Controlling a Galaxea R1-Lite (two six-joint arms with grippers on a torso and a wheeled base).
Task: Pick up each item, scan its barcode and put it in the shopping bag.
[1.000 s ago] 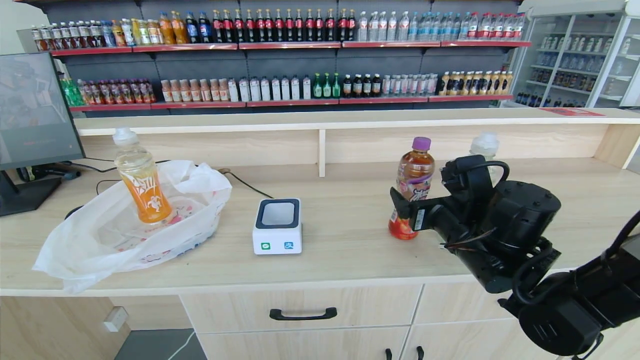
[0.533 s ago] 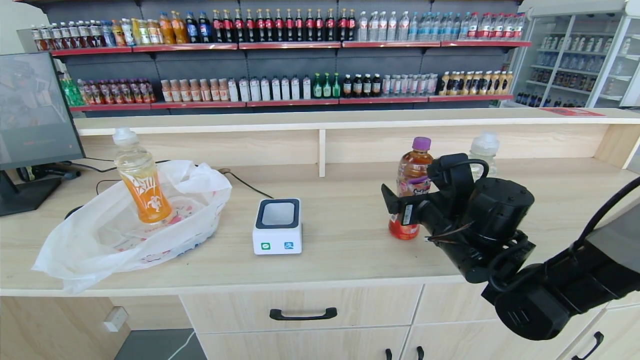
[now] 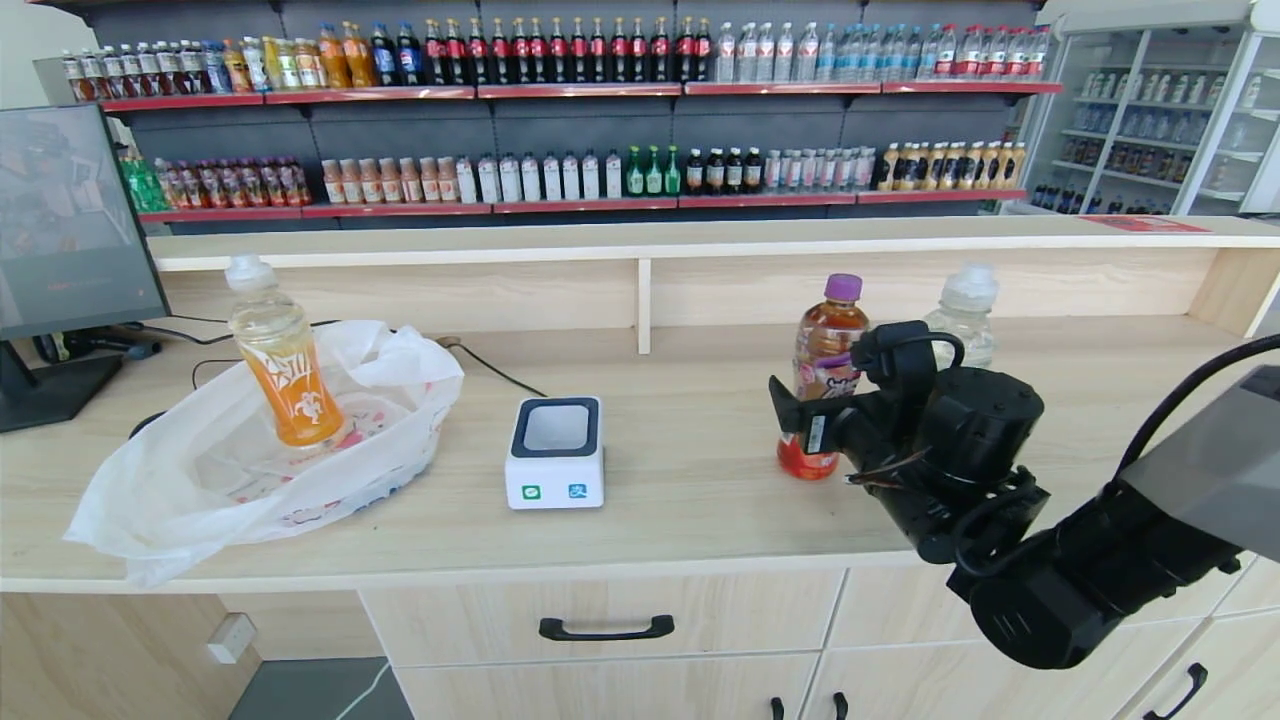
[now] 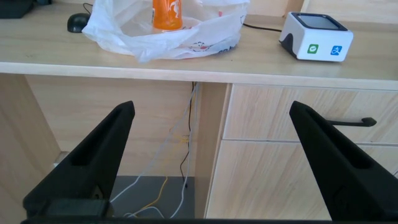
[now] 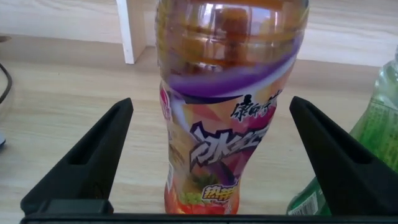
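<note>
Purple-capped plastic bottle of amber tea (image 3: 828, 380) stands upright on the pale wooden worktop (image 3: 690, 500), straight ahead of my right jaws, which are spread wide with it lined up between them, not touching. I judge this the pick-up step: ease forward, then close on the label. A clear pale-capped plastic bottle (image 3: 965, 315) just beyond the jaws' outer side could get knocked. The white box scanner (image 3: 556, 452) and white plastic shopping bag (image 3: 130, 500), holding an orange drink bottle (image 3: 282, 370), lie well off to their left. My left jaws hang released below the worktop's edge.
</note>
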